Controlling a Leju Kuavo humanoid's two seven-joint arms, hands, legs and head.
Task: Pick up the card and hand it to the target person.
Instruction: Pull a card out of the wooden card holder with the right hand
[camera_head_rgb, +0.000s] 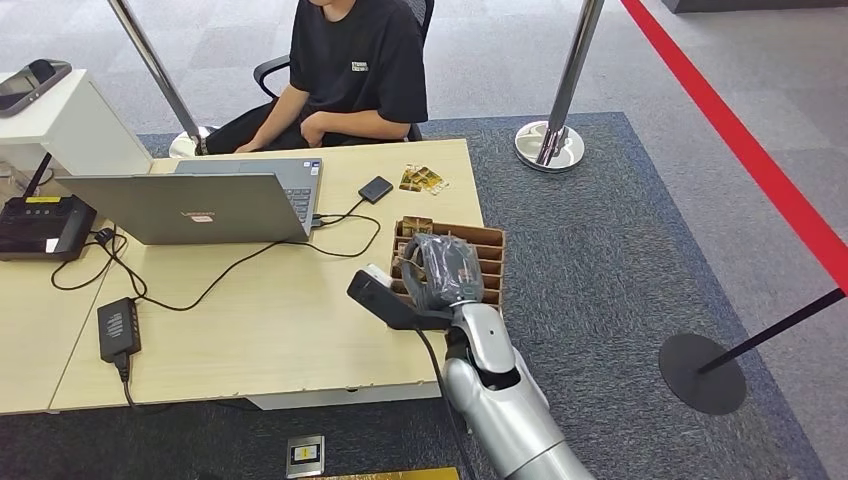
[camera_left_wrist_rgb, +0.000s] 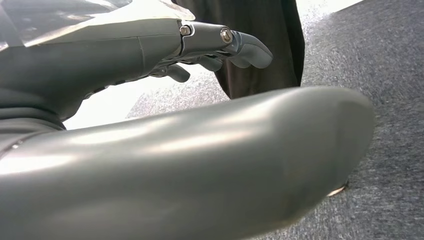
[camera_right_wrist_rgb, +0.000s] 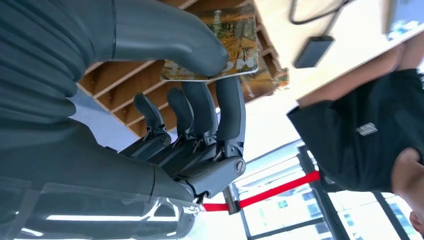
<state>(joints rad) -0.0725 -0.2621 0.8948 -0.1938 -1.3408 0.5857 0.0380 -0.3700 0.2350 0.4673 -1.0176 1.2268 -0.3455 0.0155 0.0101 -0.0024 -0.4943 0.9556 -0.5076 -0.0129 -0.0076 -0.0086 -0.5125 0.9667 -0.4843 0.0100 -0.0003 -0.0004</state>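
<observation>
Right hand (camera_head_rgb: 442, 268) at frame centre pinches the card (camera_right_wrist_rgb: 220, 47) between thumb and fingers (camera_right_wrist_rgb: 210, 112) — directly above the slotted wooden rack (camera_head_rgb: 488, 250) on the surface (camera_head_rgb: 280, 320). Grip suits handover to the seated person (camera_head_rgb: 350, 70). Left hand (camera_left_wrist_rgb: 150, 50) — fingers apart, holding nothing.

golden-brown patterned card (camera_right_wrist_rgb: 220, 45), brown wooden rack (camera_head_rgb: 487, 250), black shirt (camera_head_rgb: 360, 60)

We see the rack (camera_head_rgb: 492, 262) at the table's (camera_head_rgb: 280, 340) right edge; laptop (camera_head_rgb: 200, 205) at its nine o'clock, person (camera_head_rgb: 345, 70) at eleven.
</observation>
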